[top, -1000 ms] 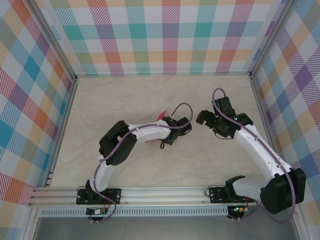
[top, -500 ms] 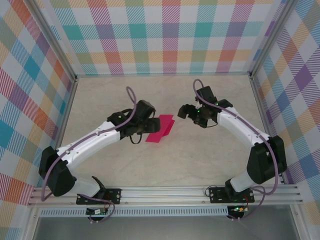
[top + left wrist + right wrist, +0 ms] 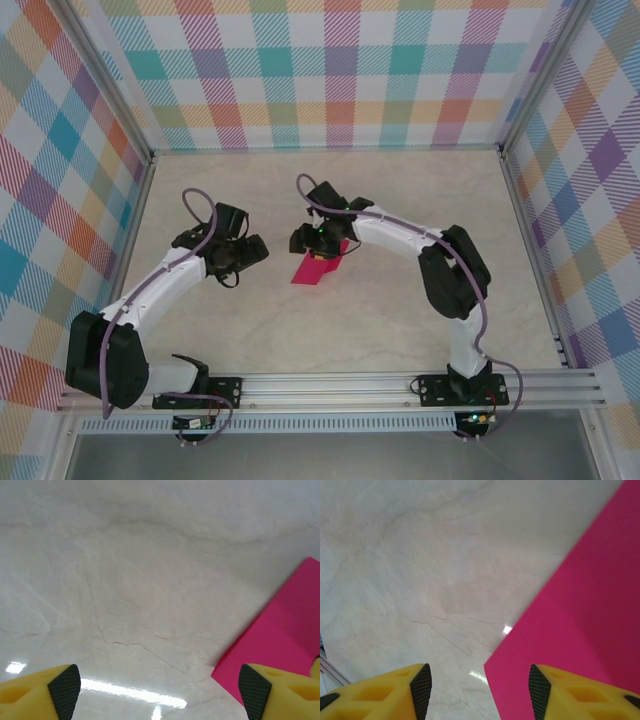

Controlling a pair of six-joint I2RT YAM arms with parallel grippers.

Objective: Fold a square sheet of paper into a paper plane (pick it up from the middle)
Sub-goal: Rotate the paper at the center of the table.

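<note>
The square sheet of paper (image 3: 580,620) is matt, the marbled table (image 3: 420,555) glossy.

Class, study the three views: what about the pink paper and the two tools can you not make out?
- Top view: the far end of the pink paper lies under the right tool, so its full outline and any creases are hidden.
- Left wrist view: the paper is cut off by the right edge and a finger of the left tool.
- Right wrist view: the paper runs off the right edge; whether the tool touches it cannot be told.
</note>
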